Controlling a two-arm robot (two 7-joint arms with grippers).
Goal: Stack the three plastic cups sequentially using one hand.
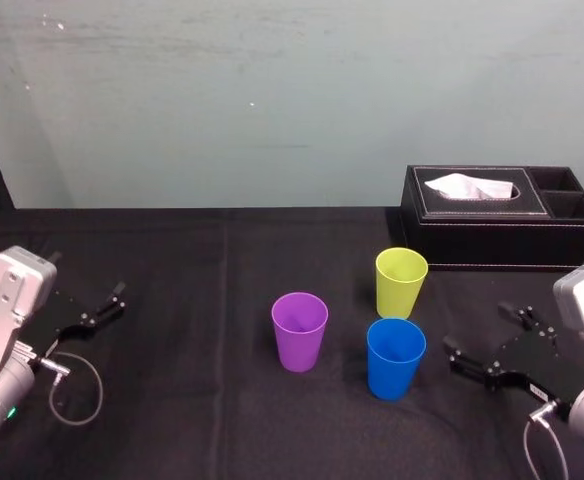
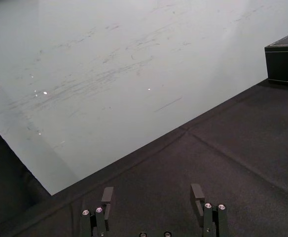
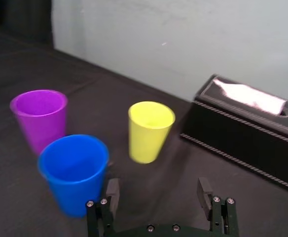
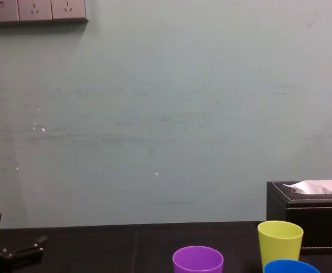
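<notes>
All three cups stand upright and separate, a little right of the desk's middle, so nothing is stacked yet. The blue cup (image 1: 395, 357) is nearest the front edge. The yellow-green cup (image 1: 401, 281) is just behind it, toward the far edge. The purple cup (image 1: 299, 330) is off to their left, near but not touching.

The right claw (image 1: 477, 332) hangs low just beside the blue cup, on the right-edge side, with its fingers spread wide and nothing between them. The wrist view shows that gap clearly.

The trouble I'd watch for is crowding. Blue and yellow-green sit close, so an open finger sliding in around one could nudge the other and tip it. These walls look smooth and tapered, so a pinch placed low might let a cup squirt upward or tilt in the grip. A tilted cup could then catch on the next rim instead of dropping inside it.

The black tissue box (image 1: 492, 210) in the far right corner limits room behind the yellow-green cup.

The left claw (image 1: 104, 306) is parked near the left edge, fingers apart, well away from everything.
</notes>
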